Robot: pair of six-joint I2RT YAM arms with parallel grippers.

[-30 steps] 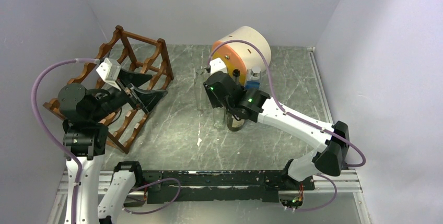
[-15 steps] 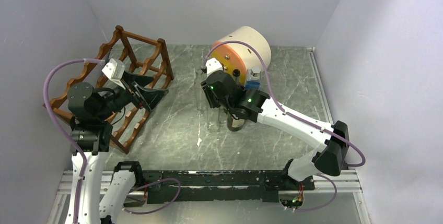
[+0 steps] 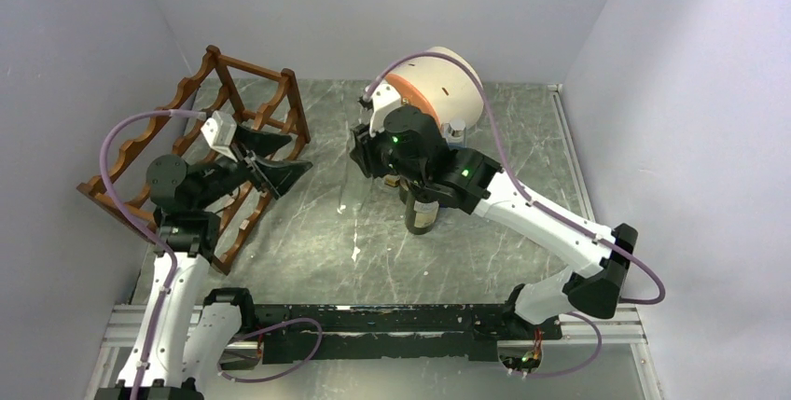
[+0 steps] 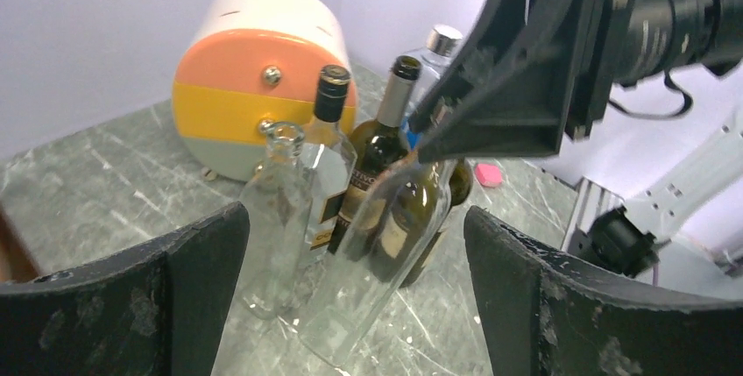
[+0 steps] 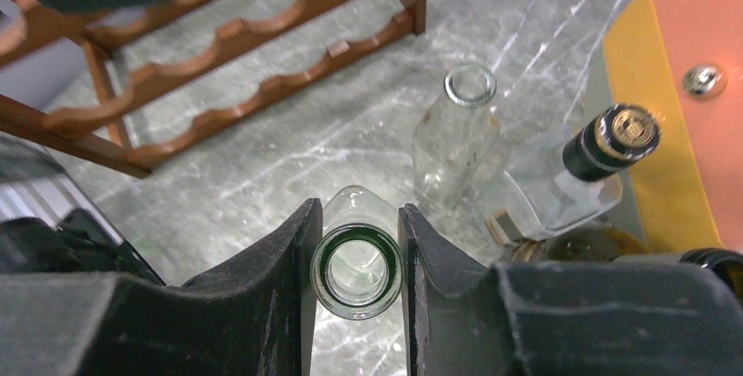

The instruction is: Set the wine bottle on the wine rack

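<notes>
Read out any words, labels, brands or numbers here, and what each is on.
None is readable.
Dark wine bottle label: print too blurred.
Black-capped bottle cap top: gold mark, too small.
Clear bottle in the right gripper: nothing legible.

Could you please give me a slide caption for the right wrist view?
The right fingers pinch a clear bottle's open neck, wine rack behind.

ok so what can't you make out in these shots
- Right wrist: the clear bottle in the right gripper shows only mouth and shoulder, base hidden; the wine rack is cut by top and left edges.
- Top external: the right arm covers most of that bottle.
- Left wrist: the dark bottle has a blurred label.
</notes>
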